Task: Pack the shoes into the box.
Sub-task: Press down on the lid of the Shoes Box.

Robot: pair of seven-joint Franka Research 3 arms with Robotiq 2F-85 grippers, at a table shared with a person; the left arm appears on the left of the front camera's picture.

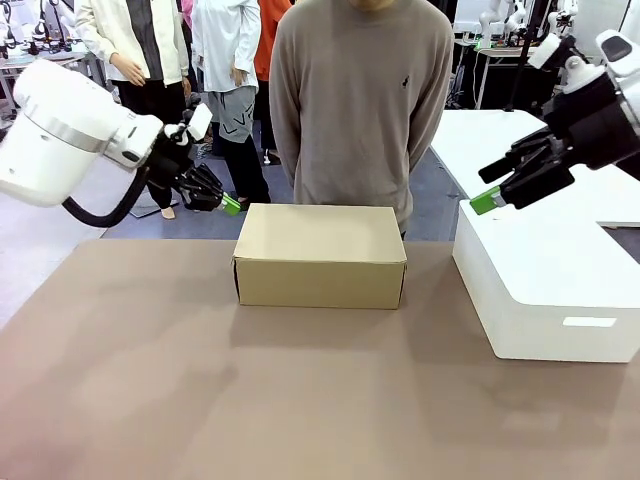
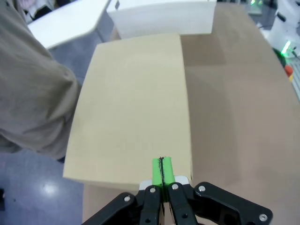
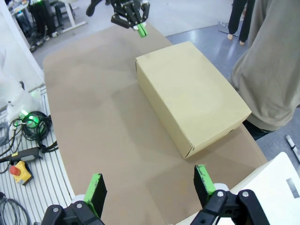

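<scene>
Left arm: comes in from the left edge of the front view, its white upper body cut off by the frame.
Left gripper (image 1: 229, 205): hangs above the table's far left corner, just off the box's far left corner; in its own wrist view (image 2: 162, 171) the two green pads are pressed flat together with nothing between them.
Table (image 1: 200, 400): brown top, bare in the near half; its near and side edges run out of the front view.
Box (image 1: 320, 255): tan cardboard, at the far middle of the table with the lid down flat, so its inside is hidden; from the left wrist (image 2: 133, 108) the lid top shows, and from the right wrist (image 3: 192, 103) the top, a long side and one end.
Shoes: cannot be made out anywhere; whether they lie inside the closed box cannot be told.
Person (image 1: 360, 100): stands just behind the box in a grey-brown sweater, arms down, hands hidden behind the body and box.
White box (image 1: 545, 290): larger, to the right of the cardboard box, its right end cut off.
Right gripper (image 1: 490, 198): held in the air above the white box's far left corner; its wrist view (image 3: 152, 185) shows the fingers spread wide, empty, table and box between them.
Background: other people on the floor beyond, partly cut off at the top.
</scene>
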